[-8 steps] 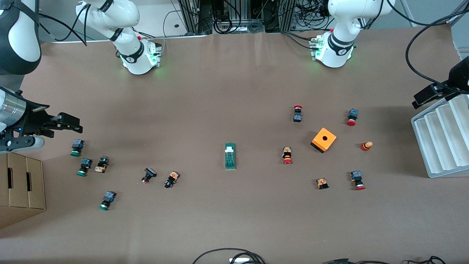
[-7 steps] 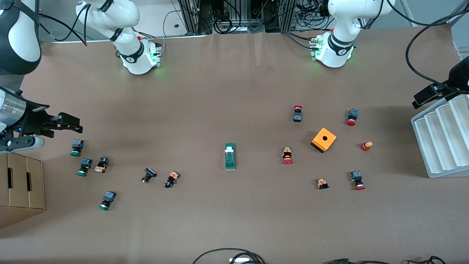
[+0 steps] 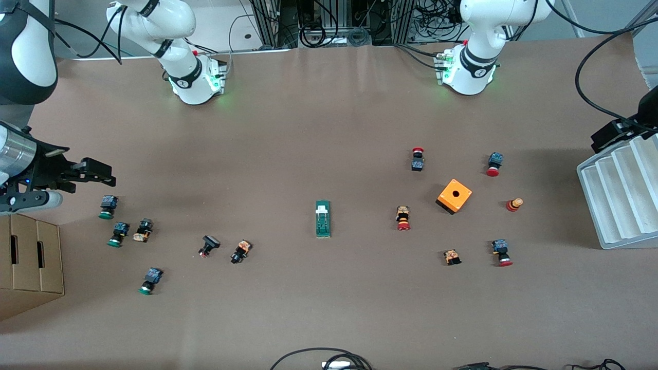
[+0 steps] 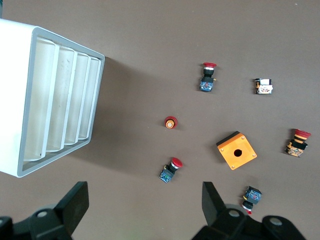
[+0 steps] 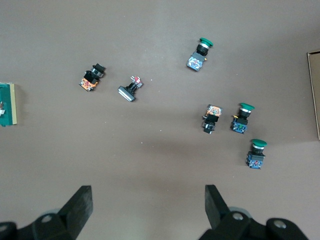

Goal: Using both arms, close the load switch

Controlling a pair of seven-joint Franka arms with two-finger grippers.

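The left gripper [image 4: 142, 212] and right gripper [image 5: 147, 210], both spread wide and empty, hover high over opposite ends of the tabletop [image 3: 329, 308], apparently staged for approach, while the load switch [image 3: 322, 219] lies untouched midway between them.

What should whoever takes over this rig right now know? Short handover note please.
Left gripper: fingers open, empty, up over the white tray end of the table.
Right gripper: fingers open, empty, up over the green-capped push buttons by the cardboard box.
Load switch: mid-table, lying flat, untouched, white lever at the end toward the bases.
Done: nothing.
Left: bring both arms to the switch and close it.
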